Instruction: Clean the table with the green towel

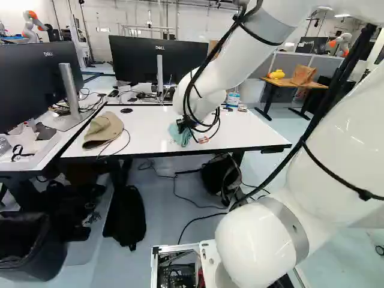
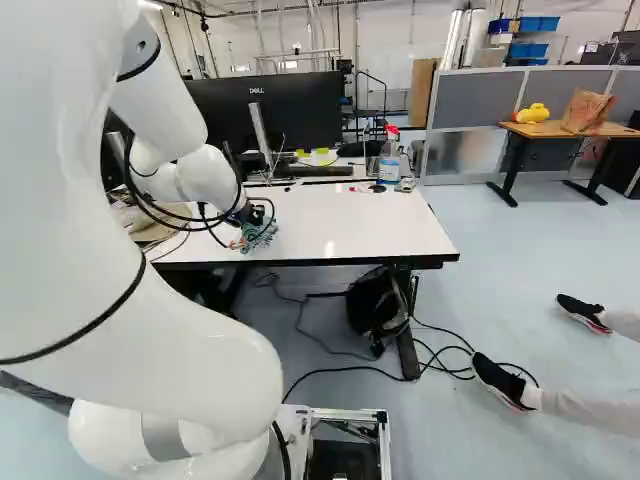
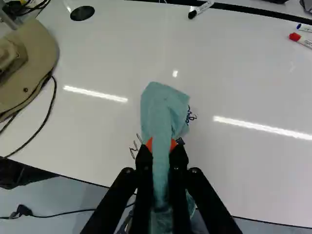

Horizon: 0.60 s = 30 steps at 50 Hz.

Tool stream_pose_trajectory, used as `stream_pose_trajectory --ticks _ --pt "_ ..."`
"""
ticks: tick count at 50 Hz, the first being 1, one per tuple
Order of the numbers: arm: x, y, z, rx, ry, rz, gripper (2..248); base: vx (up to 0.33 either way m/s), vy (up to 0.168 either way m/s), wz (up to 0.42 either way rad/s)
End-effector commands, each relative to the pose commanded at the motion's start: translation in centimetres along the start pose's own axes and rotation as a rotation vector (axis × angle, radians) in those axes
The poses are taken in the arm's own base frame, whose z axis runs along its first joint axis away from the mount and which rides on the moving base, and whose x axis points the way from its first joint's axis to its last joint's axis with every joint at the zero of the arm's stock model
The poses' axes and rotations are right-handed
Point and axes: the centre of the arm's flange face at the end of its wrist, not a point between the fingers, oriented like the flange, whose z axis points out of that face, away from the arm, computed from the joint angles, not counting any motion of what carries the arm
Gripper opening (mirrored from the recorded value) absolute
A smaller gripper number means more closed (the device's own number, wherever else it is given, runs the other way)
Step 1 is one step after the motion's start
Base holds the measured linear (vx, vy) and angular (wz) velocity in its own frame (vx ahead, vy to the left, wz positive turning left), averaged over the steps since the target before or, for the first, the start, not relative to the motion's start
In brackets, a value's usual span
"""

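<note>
In the left base view my gripper (image 1: 185,125) is low over the white table (image 1: 153,129), with the green towel (image 1: 179,135) bunched under it. The right base view shows the towel (image 2: 258,233) near the table's front edge. Seen from the wrist, my gripper (image 3: 162,146) is shut on the towel (image 3: 163,109); cloth runs between the orange pads, spreads on the tabletop ahead and trails back between the fingers. Small dark marks on the tabletop (image 3: 219,87) show on both sides of the towel.
A tan cap (image 1: 103,129) with a black cable lies on the table, left of the towel. Monitors (image 1: 157,60) stand behind. A spray bottle (image 2: 389,158) and markers (image 3: 201,9) are along the back edge. A person's legs (image 2: 575,408) extend onto the floor right of the table.
</note>
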Motion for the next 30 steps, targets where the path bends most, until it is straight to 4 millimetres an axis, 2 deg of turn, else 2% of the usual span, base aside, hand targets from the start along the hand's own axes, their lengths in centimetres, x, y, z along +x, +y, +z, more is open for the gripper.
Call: stream_pose_trajectory --ticks 30 --pt "-0.59 0.00 -0.02 0.000 -0.066 0.000 42 0.000 0.000 0.000"
